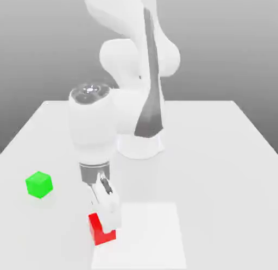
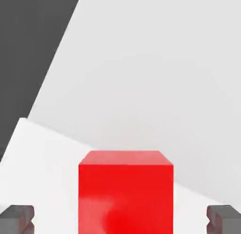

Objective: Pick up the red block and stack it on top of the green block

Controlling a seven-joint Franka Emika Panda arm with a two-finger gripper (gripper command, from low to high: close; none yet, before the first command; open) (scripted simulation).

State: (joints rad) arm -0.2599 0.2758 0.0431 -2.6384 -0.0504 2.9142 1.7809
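The red block rests on the table at the near edge of the exterior view, at the left side of a brighter white square. My gripper has come down over it, and the hand hides part of the cube. In the hand view the red block lies between my two dark fingertips, which stand wide apart on either side without touching it, so the gripper is open. The green block stands alone toward the exterior view's left, well apart from the red one.
A white table carries everything, with a brighter white square patch at the near edge. The arm's white base stands at the table's middle back. Beyond the table edge, the hand view takes in dark floor.
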